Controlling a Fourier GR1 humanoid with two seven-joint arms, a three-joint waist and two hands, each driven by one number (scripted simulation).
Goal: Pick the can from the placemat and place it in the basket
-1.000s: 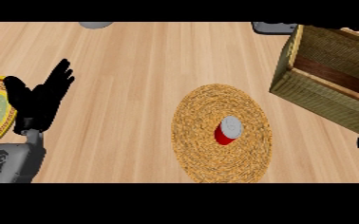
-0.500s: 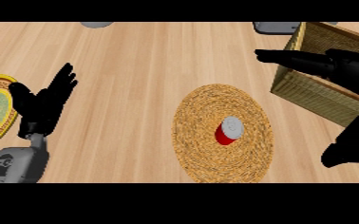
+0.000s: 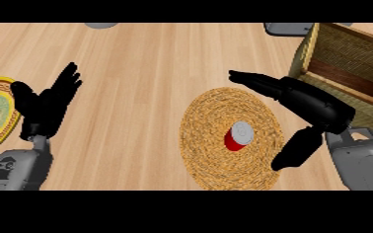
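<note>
A red can with a silver top (image 3: 238,135) stands upright on a round woven placemat (image 3: 211,123) in the lower middle of the head view. My right hand (image 3: 313,106) hovers open just right of the can, fingers stretched over the placemat's upper right edge and thumb hanging down at the mat's right rim; it does not touch the can. The wicker basket (image 3: 336,61) stands at the upper right, behind that hand. My left hand (image 3: 47,106) rests open at the left edge, fingers up.
A yellow-rimmed plate (image 3: 6,106) shows partly at the far left, beside the left hand. Two grey objects (image 3: 102,24) (image 3: 287,28) peek in at the counter's far edge. Bare wooden counter lies between the left hand and the placemat.
My right hand has come in from the right and moved left and down, from over the basket to beside the can. The left hand has shifted slightly; the can has not moved.
</note>
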